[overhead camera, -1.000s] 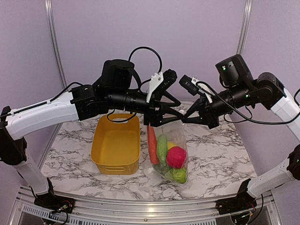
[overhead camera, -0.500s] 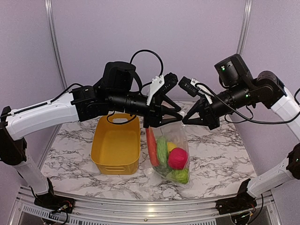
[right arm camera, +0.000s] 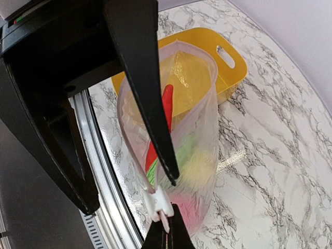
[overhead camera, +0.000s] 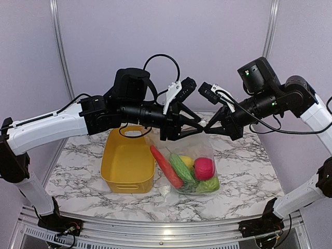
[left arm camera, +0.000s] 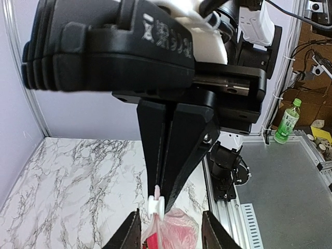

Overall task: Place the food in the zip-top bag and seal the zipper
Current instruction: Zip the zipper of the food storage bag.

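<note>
**ops:** top view, status?

**me:** the zip-top bag [overhead camera: 193,150] hangs between my two grippers, just right of the yellow tub [overhead camera: 128,161]. Its bottom looks to rest on the marble table [overhead camera: 244,166]. All the food [overhead camera: 192,175] is inside: carrot [overhead camera: 166,167] against the left wall, cucumber [overhead camera: 182,167], lemon [overhead camera: 189,160], red fruit [overhead camera: 204,168]. My left gripper [overhead camera: 196,127] and right gripper [overhead camera: 207,129] meet nose to nose at the bag's top edge.

**ops:** left wrist?

**me:** my right fingers [left arm camera: 176,140] are pressed tight together on the white end of the zipper [left arm camera: 157,206]. My left fingers [left arm camera: 128,236] stand apart, one each side of the bag top, gripping nothing I can see.

**ops:** right wrist?

**me:** same pinch, seen from above. The bag mouth gapes in a wide loop. One left finger hangs over the mouth, the other sits outside the near lip. Can't tell if either touches plastic.

**ops:** risks?

**me:** my read:
- The upper bag hangs off one small tab. Food weight plus a tug could slip it out of the right pinch, and then the bag flops and spills.
- If the left closes on one lip only, the tracks won't mate and the run seals nothing.
- The carrot reaches up toward the rim and could jam the strip.
</note>
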Controlling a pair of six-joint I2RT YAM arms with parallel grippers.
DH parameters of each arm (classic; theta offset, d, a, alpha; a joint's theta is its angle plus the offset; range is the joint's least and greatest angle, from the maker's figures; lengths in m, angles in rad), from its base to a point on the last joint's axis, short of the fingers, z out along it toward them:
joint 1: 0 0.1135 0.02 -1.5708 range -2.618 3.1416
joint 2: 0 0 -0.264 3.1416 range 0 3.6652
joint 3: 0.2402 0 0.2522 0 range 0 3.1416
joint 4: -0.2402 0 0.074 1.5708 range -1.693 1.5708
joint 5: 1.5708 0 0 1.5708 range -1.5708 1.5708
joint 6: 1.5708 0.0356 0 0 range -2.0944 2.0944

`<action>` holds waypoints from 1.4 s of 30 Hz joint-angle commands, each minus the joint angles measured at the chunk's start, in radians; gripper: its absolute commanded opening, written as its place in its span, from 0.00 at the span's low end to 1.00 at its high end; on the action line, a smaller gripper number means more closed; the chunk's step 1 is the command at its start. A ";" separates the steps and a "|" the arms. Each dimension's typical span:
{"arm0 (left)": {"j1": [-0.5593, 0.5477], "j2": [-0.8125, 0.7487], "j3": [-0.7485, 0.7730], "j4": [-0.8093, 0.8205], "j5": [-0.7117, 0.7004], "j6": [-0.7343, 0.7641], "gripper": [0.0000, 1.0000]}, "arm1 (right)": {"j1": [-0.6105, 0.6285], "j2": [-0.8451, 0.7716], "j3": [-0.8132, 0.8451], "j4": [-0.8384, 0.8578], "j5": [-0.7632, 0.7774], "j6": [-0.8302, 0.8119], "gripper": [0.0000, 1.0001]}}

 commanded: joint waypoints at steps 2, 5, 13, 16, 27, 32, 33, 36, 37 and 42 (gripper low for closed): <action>-0.009 0.032 0.023 0.053 -0.096 -0.056 0.47 | 0.009 0.006 0.041 0.054 -0.007 -0.012 0.00; 0.001 0.044 0.025 0.066 -0.084 -0.057 0.48 | 0.010 0.005 0.041 0.061 -0.016 -0.016 0.00; 0.029 0.055 -0.005 0.140 0.021 -0.127 0.38 | 0.009 0.008 0.040 0.061 -0.023 -0.021 0.00; 0.036 0.051 -0.007 0.145 0.039 -0.127 0.34 | 0.009 0.007 0.032 0.063 -0.019 -0.021 0.00; 0.053 0.035 -0.033 0.099 0.081 -0.124 0.29 | 0.009 0.006 0.034 0.073 0.006 -0.009 0.00; 0.053 0.044 -0.024 0.094 0.096 -0.126 0.23 | 0.010 0.011 0.035 0.070 0.019 -0.009 0.00; 0.053 0.044 -0.022 0.093 0.096 -0.126 0.22 | 0.009 0.012 0.033 0.069 0.020 -0.009 0.00; 0.053 0.043 -0.023 0.091 0.097 -0.124 0.18 | 0.009 0.011 0.024 0.074 0.028 -0.007 0.00; 0.053 0.042 -0.024 0.088 0.096 -0.121 0.18 | 0.009 0.010 0.020 0.077 0.033 -0.005 0.00; 0.053 0.040 -0.030 0.077 0.085 -0.119 0.15 | 0.009 0.003 0.010 0.099 0.047 0.006 0.00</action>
